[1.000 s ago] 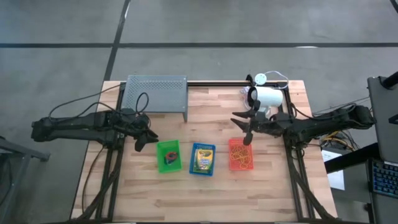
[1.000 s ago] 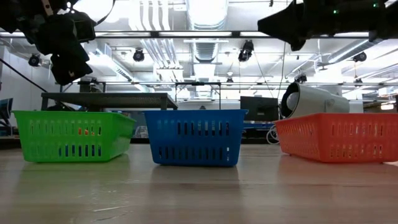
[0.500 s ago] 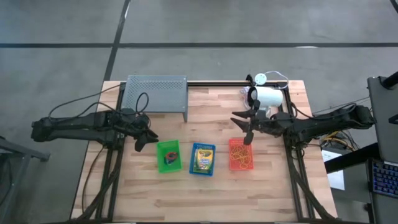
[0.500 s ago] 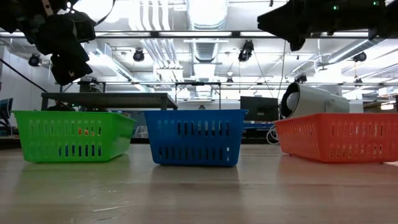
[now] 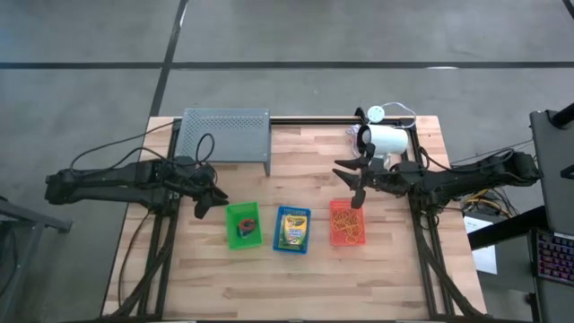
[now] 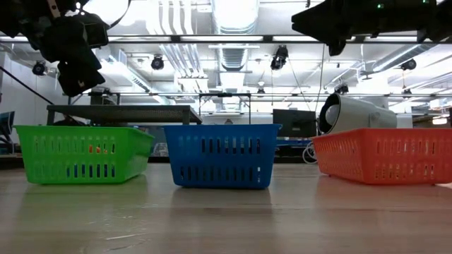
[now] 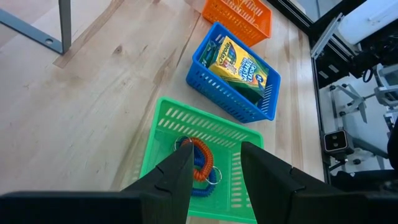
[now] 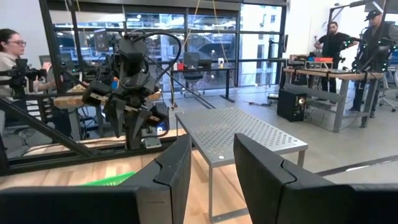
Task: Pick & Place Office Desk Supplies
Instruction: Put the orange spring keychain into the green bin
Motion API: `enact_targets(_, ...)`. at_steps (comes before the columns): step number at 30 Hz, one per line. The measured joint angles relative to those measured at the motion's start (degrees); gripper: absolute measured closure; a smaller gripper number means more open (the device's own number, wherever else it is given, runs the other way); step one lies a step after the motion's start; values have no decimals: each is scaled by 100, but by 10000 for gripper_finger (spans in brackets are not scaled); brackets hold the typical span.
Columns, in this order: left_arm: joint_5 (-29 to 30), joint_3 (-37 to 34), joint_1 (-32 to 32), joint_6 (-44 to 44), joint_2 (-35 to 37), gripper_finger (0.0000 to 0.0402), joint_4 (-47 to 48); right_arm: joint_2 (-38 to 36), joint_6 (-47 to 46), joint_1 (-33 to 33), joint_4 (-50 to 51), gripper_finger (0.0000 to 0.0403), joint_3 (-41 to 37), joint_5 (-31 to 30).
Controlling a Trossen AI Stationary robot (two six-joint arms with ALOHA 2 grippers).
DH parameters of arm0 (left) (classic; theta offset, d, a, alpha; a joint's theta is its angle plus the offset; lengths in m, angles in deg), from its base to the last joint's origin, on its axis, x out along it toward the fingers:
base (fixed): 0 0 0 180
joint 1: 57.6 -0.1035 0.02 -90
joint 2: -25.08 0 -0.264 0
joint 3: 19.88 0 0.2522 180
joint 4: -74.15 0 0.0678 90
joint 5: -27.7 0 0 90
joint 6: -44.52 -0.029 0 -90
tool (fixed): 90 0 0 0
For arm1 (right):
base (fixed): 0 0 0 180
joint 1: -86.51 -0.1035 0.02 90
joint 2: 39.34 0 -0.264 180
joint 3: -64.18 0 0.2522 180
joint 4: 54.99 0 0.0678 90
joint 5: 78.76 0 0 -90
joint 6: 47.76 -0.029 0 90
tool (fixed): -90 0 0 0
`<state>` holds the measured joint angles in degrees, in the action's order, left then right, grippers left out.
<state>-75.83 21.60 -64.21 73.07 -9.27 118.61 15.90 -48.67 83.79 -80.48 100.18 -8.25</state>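
Note:
Three small trays stand in a row on the table: a green tray [image 5: 241,224] with red and blue elastic loops [image 7: 198,163], a blue tray [image 5: 291,230] with a yellow-green crayon box [image 7: 239,63], and an orange tray [image 5: 346,223] with thin orange rubber bands [image 5: 348,226]. My left gripper [image 5: 213,199] hovers open just left of the green tray, raised above it. My right gripper [image 5: 352,184] hovers open above the far edge of the orange tray. Neither holds anything.
A grey perforated metal rack [image 5: 225,135] stands at the far left of the table, and a white cylindrical device [image 5: 386,140] with a cable lies at the far right. Bare wood [image 5: 296,283] stretches along the near side. People and desks show in the room beyond.

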Motion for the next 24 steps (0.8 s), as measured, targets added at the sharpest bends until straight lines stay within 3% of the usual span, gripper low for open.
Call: enact_targets(24,-1,-1,0,0,-1,263,0,2,348,0,0,284,0,-2)
